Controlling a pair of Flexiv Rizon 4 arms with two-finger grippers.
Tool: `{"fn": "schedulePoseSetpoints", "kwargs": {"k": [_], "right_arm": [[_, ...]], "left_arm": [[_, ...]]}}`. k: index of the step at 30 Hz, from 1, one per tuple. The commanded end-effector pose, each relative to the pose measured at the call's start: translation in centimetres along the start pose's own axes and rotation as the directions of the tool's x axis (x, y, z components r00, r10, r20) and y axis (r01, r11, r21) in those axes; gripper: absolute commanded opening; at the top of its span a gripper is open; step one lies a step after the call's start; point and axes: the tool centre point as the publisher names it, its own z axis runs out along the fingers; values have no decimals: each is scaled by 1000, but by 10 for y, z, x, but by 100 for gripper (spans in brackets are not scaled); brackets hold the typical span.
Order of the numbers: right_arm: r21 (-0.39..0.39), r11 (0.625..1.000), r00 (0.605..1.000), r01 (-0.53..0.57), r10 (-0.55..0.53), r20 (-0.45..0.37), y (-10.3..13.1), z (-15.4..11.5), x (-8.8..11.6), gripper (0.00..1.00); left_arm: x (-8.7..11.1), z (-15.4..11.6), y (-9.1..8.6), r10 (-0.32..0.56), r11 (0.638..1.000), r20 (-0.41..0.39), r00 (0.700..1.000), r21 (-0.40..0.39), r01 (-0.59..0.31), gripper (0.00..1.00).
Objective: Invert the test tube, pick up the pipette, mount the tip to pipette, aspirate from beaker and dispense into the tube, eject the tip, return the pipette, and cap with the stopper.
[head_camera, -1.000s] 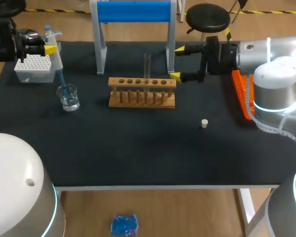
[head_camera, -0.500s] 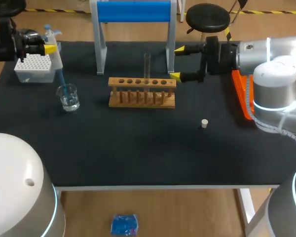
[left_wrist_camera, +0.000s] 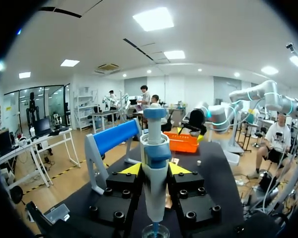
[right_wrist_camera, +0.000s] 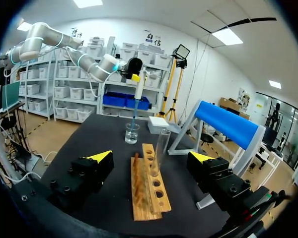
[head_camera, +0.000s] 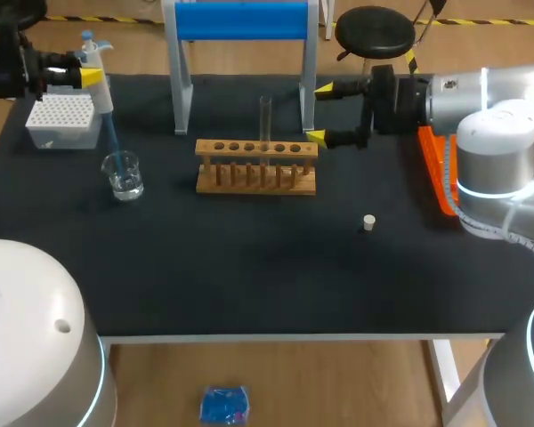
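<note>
Head view: the pipette (head_camera: 96, 82) sits in the upper left of the frame, upright, pinched between the yellow-tipped fingers of the left gripper (head_camera: 89, 76). Its blue tip (head_camera: 112, 142) points down, with the lower end at the mouth of the beaker (head_camera: 125, 176). The beaker stands on the black table (head_camera: 249, 267), just in front of the white tip box (head_camera: 62, 120). Left wrist view: both fingers (left_wrist_camera: 131, 169) press against the white pipette body from two sides, and the beaker rim shows directly under the gripper. Head view, centre of the frame: the wooden rack (head_camera: 256, 165) holds the test tube (head_camera: 265, 117) upright in one of its holes, in front of the blue-topped stand (head_camera: 240, 21). The right gripper (head_camera: 319, 113) hangs just right of the rack with its fingers spread wide and nothing between them. Right wrist view: rack and test tube lie ahead of this gripper, between the lines of its two open fingers and touching neither. The small white stopper (head_camera: 368, 222) lies alone on the table, right of centre and nearer the front edge than the rack. An orange tray (head_camera: 434, 173) lies at the right edge of the table.
</note>
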Motion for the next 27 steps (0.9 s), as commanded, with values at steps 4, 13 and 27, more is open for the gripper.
{"fn": "schedulePoseSetpoints", "kwargs": {"k": [4,13,27], "right_arm": [[0,1000,1000,1,-1,2,-1,0,0,100],[0,1000,1000,1,-1,2,-1,0,0,100],[0,1000,1000,1,-1,2,-1,0,0,100]], "left_arm": [[9,-3,-22,2,999,31,1000,-33,-1,0],[14,-7,-49,21,999,51,998,-39,-19,0],[19,-6,-72,7,1000,70,998,-21,-5,0]]}}
